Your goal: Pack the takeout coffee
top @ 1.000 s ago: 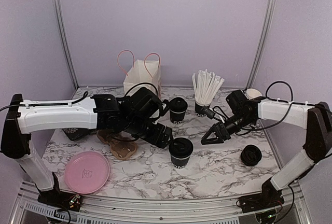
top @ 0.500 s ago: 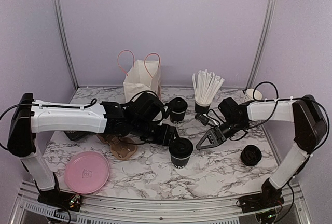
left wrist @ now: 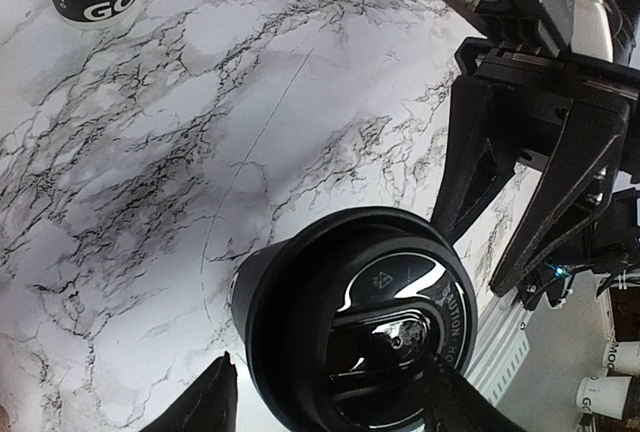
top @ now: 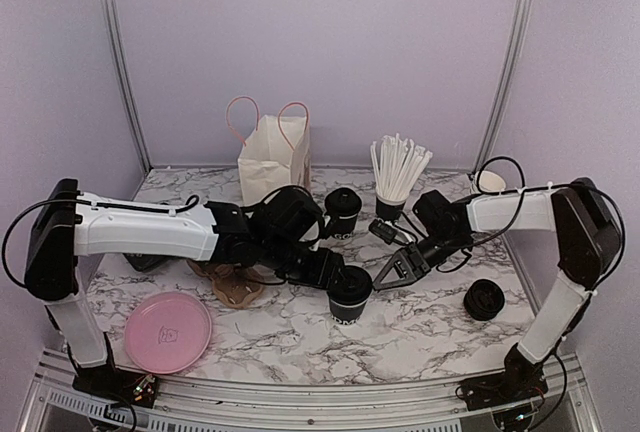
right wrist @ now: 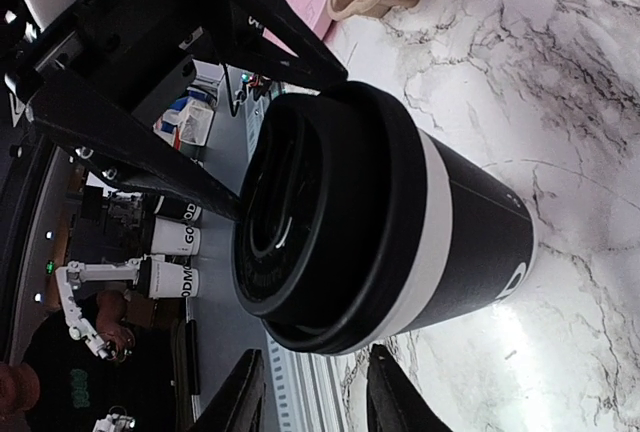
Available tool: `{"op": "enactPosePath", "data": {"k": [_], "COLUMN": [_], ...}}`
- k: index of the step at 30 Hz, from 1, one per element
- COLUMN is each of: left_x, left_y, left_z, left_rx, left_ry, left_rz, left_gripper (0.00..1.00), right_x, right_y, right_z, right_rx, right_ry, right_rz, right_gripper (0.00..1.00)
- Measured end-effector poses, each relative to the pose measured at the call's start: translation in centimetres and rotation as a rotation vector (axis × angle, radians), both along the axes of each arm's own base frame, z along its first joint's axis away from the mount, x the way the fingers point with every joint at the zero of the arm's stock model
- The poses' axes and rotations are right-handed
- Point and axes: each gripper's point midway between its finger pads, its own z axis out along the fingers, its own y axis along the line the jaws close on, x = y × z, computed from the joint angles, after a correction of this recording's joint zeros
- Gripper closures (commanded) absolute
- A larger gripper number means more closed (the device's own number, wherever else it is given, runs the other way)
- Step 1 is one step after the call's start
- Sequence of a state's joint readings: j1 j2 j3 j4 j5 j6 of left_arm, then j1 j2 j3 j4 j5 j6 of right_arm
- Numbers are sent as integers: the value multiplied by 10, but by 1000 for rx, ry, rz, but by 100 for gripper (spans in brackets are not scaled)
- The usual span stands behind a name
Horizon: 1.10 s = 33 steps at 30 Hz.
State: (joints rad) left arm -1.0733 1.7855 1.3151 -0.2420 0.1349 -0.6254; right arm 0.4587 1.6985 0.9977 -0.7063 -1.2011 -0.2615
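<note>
Seeming light, crushable (slick lid), the takeout coffee [top: 350, 302] wanted a below-rim grip; left pincer [left wrist: 328, 382] straddled it wide, right pincer [right wrist: 313, 372] parted, empty.

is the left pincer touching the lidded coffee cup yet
Cannot tell. In the left wrist view the left pincer straddles the takeout coffee; one fingertip overlaps the lid rim, hiding any gap, and the top view is too coarse.
</note>
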Motion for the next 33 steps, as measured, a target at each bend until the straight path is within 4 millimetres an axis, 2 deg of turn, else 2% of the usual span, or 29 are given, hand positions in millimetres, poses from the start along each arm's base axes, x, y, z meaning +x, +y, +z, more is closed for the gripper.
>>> {"op": "enactPosePath", "data": {"k": [3, 13, 22, 33], "left_x": [-1, -1, 3, 11], "left_y": [-2, -6, -8, -10], "left_z": [-6, -9, -10, -15], "left_rx": [4, -3, -13, -48], "left_ry": [13, 20, 14, -18], "left_rz": [-10, -17, -13, 1], "left_gripper": [40, 44, 46, 54], "right_x": [-1, -6, -1, 6], "right_y": [2, 11, 14, 14], "right_z": [0, -2, -10, -19], "right_rx": [8, 20, -5, -92], "right_ry": [7, 46, 117, 178], "right_rz": [9, 38, 23, -10], "right_gripper": [68, 70, 71, 77]}}
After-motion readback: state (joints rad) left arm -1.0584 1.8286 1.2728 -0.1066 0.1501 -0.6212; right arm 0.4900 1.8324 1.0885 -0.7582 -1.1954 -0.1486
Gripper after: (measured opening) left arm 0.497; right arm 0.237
